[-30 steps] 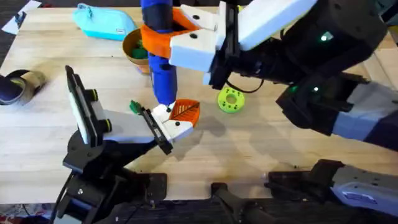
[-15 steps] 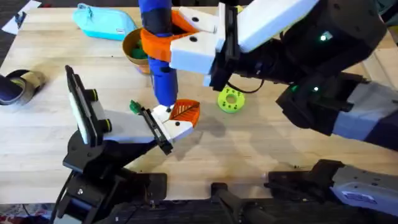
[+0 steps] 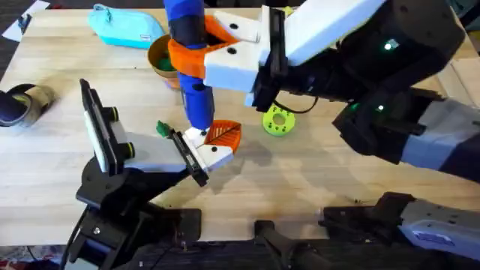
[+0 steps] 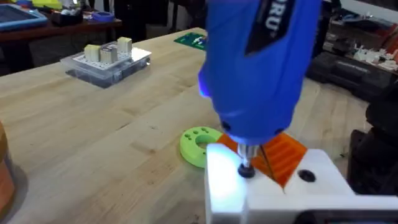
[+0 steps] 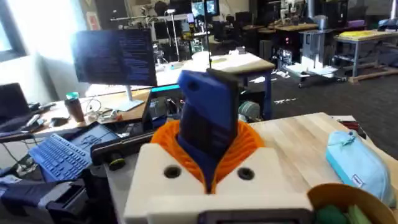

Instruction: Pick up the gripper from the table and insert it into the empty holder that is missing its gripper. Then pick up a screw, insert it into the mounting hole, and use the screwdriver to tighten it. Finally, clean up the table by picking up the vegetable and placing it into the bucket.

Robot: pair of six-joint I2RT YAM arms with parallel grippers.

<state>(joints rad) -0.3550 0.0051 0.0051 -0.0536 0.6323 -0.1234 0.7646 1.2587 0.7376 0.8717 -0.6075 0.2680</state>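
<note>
The right gripper (image 3: 196,56) was clamped on the upright blue screwdriver (image 3: 192,67), whose bit met the white gripper (image 3: 217,142) with its orange ribbed face seated on the holder (image 3: 135,154), while the orange bucket (image 3: 161,58) stood just behind; the left gripper was shut.

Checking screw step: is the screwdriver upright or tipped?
Upright. The screwdriver stands bit-down on the white gripper in the holder, clamped by the right end effector.
</note>
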